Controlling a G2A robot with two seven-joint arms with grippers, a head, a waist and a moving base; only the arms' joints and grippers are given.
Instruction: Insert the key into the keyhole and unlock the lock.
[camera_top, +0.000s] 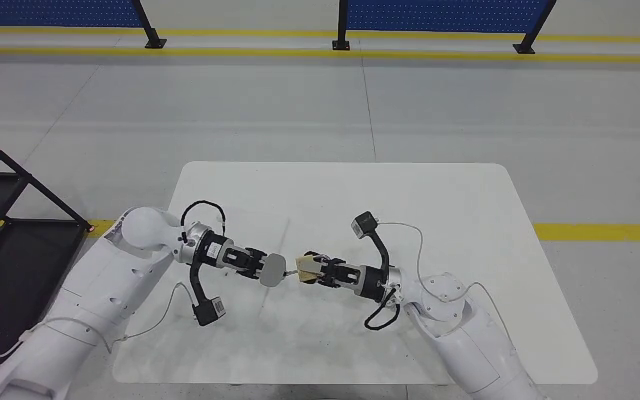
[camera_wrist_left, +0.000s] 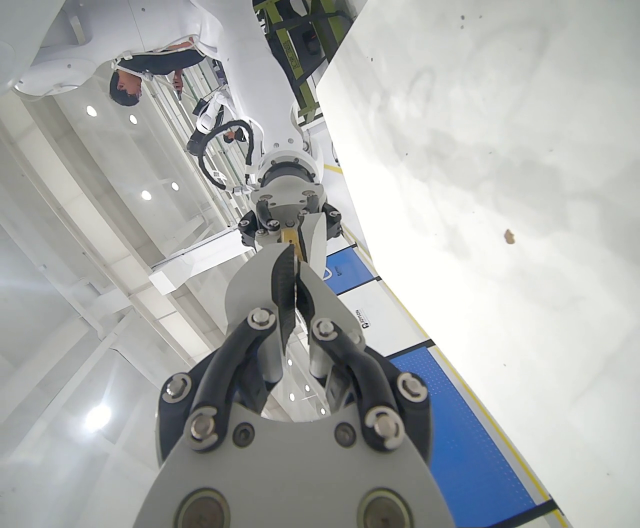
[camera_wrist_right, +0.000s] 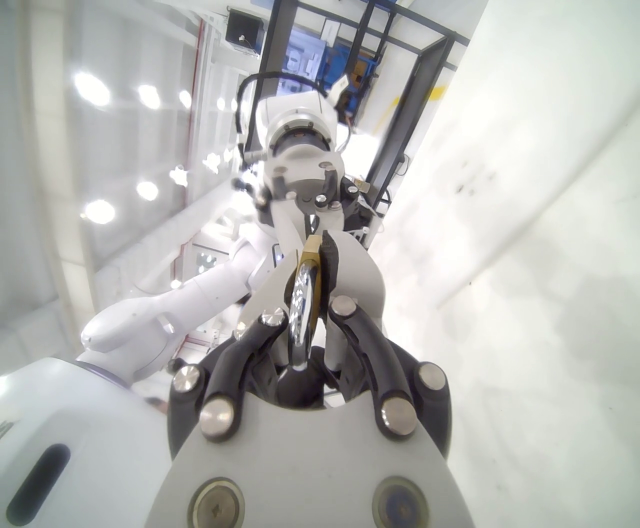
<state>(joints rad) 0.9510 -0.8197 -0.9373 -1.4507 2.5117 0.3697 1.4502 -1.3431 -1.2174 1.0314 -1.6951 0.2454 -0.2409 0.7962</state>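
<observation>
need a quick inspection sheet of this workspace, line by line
surface: white table, faint smudges, few dark specks
job's things: lock, brass with steel shackle; key, thin, tip toward the lock, insertion cannot be told
clutter: small brown crumb on the table
grippers: left gripper shut on the key; right gripper shut on the lock; meeting over mid-table
cables: black loops at both wrists, no snag seen
surroundings: yellow floor line, blue barriers
</observation>
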